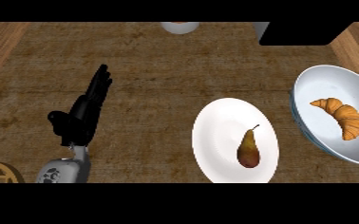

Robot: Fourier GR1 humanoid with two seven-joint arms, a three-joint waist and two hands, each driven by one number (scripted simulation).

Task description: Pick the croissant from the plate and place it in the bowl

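Note:
A golden croissant (339, 116) lies inside the white bowl (312, 88) at the right edge of the head view. To the bowl's left stands a white plate (221, 123) with a brown pear (248, 149) on it. My left hand (84, 111) is at the left side above the counter, fingers straight and pointing away, holding nothing. It is far from both the plate and the bowl. My right hand does not show.
A white cup-like object (180, 27) stands at the counter's far edge. A black box shape (298, 33) sits at the far right. A round wooden object (8, 174) peeks in at the lower left corner. Wooden strips border the dark counter on both sides.

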